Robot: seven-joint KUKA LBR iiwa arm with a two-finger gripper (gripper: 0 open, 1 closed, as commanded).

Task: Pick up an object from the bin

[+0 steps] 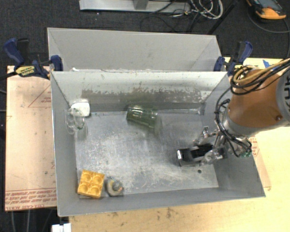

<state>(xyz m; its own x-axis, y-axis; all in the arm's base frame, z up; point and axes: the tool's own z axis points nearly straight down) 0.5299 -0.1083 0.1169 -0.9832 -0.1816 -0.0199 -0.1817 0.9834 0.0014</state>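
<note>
My gripper [206, 148] is low over the bin's right side, close to the floor. Right beside it on its left lies a small black boxy thing [186, 155] with a pale patch on top. The thing's right end reaches under the gripper's metal parts, and I cannot make out whether they touch. A dark green glass jar [141, 116] lies on its side near the back wall, well to the left of the gripper.
A white and clear plastic piece [78, 114] sits in the back left corner. A yellow waffle-like block [91, 183] and a small grey ring-shaped thing [115, 188] lie at the front left. The orange-covered arm hangs over the right wall.
</note>
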